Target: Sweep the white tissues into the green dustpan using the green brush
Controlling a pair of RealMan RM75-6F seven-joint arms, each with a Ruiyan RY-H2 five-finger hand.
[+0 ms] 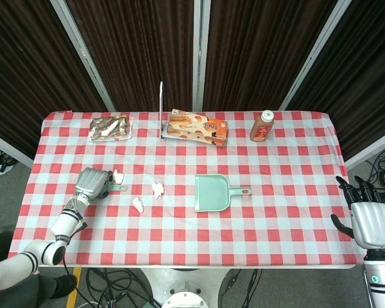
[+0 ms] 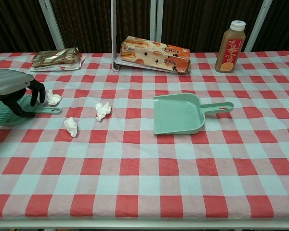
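The green brush (image 2: 19,113) lies flat at the table's left edge, its handle (image 1: 119,187) pointing right. My left hand (image 2: 12,86) sits low over the brush (image 1: 106,189), dark fingers (image 2: 36,94) curled down around it. Three white tissues lie to the right: one by the fingers (image 2: 53,98), one further right (image 2: 103,110), one nearer the front (image 2: 71,126). The green dustpan (image 2: 178,114) rests mid-table, mouth facing left and handle pointing right. My right hand (image 1: 370,221) hangs open off the table's right edge, seen only in the head view.
Along the back of the table stand a snack bag (image 2: 57,57), an orange biscuit box (image 2: 154,54) beside a thin metal stand (image 1: 161,109), and a brown bottle (image 2: 229,40). A red-and-white checked cloth (image 2: 144,163) covers the table.
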